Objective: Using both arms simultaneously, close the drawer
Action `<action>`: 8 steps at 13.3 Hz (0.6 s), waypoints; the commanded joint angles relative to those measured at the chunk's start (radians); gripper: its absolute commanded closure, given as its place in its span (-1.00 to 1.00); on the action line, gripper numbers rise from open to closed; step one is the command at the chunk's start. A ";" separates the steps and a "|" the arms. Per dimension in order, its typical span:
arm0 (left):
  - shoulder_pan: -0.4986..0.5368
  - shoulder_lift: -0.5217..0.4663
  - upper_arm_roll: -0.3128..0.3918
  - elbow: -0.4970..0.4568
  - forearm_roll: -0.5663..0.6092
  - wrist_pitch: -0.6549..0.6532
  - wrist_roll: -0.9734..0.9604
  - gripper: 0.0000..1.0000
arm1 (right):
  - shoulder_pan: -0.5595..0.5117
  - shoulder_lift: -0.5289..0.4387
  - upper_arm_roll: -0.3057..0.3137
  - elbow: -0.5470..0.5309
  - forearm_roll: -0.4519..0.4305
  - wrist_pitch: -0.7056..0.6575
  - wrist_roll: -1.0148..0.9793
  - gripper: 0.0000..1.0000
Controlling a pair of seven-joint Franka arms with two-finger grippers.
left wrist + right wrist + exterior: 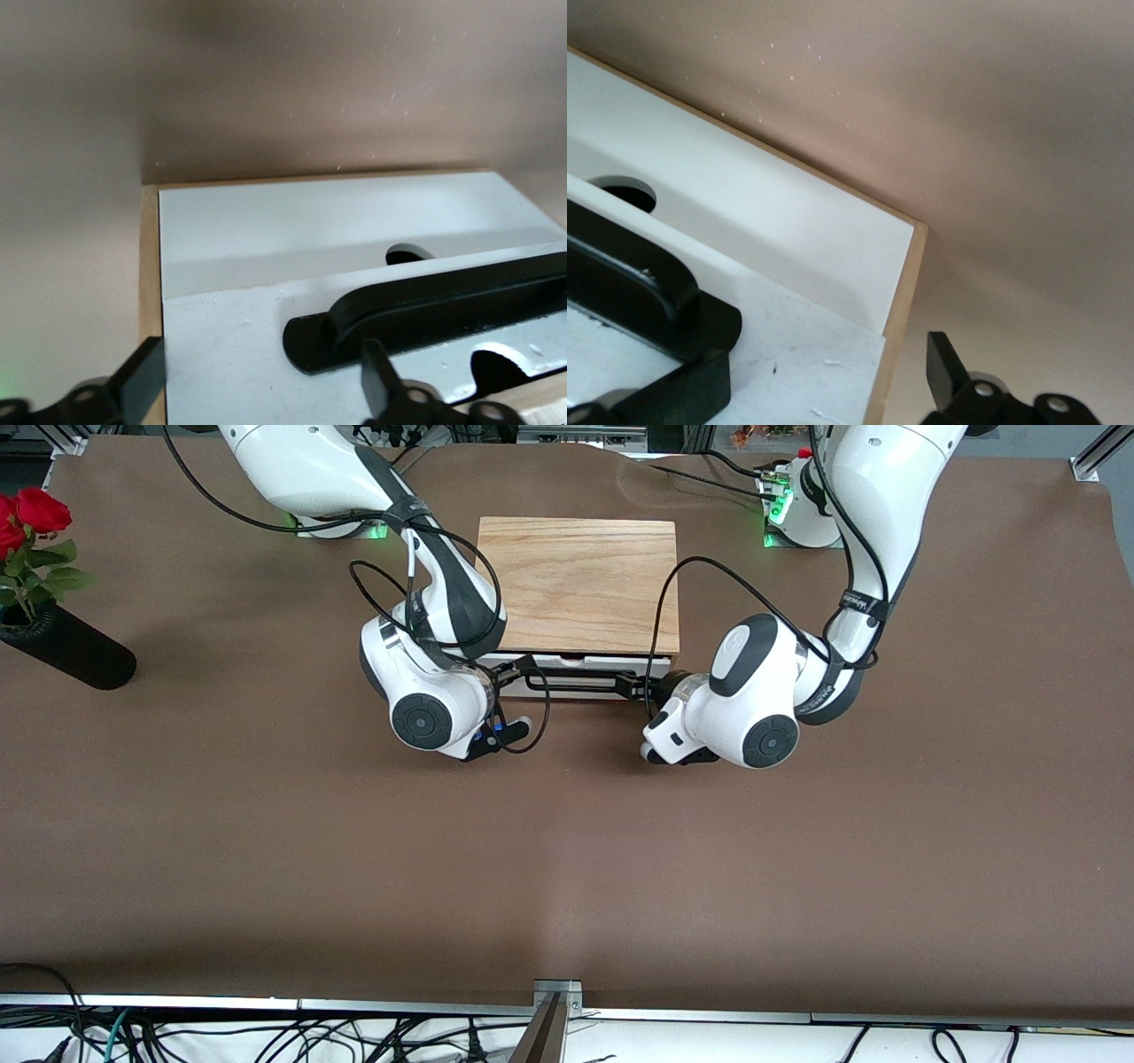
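I find both black two-finger grippers, left [640, 687] and right [512, 676], spread open against the white-fronted, black-handled drawer [576, 676].

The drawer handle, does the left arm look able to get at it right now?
Probably yes. The left gripper is open right at the drawer front, one finger already against the black handle at its end. Nothing lies between them; the right gripper works the handle's opposite end.

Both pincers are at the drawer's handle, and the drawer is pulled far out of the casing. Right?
Not quite. Both pincers, left and right, are at the handle, but the front view shows the drawer nearly shut, its white front just clear of the casing.
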 commanded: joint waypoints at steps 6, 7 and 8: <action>0.029 -0.051 0.001 -0.024 0.023 -0.023 -0.010 -1.00 | -0.025 0.004 -0.001 0.035 0.030 -0.078 -0.010 -1.00; 0.067 -0.051 0.001 0.002 0.025 -0.042 -0.006 -1.00 | -0.025 0.004 -0.001 0.047 0.036 -0.097 -0.010 -1.00; 0.104 -0.051 -0.001 0.025 0.026 -0.066 -0.003 -1.00 | -0.031 0.004 -0.001 0.058 0.036 -0.111 -0.010 -1.00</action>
